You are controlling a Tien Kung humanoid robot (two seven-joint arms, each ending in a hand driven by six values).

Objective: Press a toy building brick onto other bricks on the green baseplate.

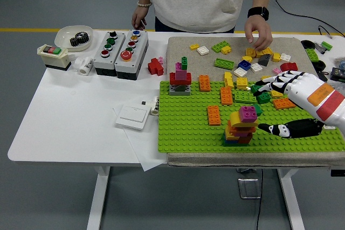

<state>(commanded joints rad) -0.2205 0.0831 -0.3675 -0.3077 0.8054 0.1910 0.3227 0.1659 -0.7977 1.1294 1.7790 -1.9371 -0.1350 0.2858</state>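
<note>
The green baseplate point(186, 130) lies on a grey mat at the table's right. On it stands a short stack of bricks point(239, 131) in yellow, orange and red, topped by a magenta brick point(248, 113). My right hand point(261, 107) is just right of the stack, open, with nothing in it. Its thumb point(269, 129) points at the stack's lower part without touching it. Its fingers point(265, 85) are spread over a dark green brick point(262, 97). A person's hand point(257, 35) reaches down to the loose bricks point(253, 57) behind the plate.
A red and grey tower point(180, 82) stands at the plate's back left, with orange bricks point(214, 115) between it and the stack. On the table's left are two button boxes point(121, 47), a bowl with a gear point(75, 37) and a white switch plate point(132, 117).
</note>
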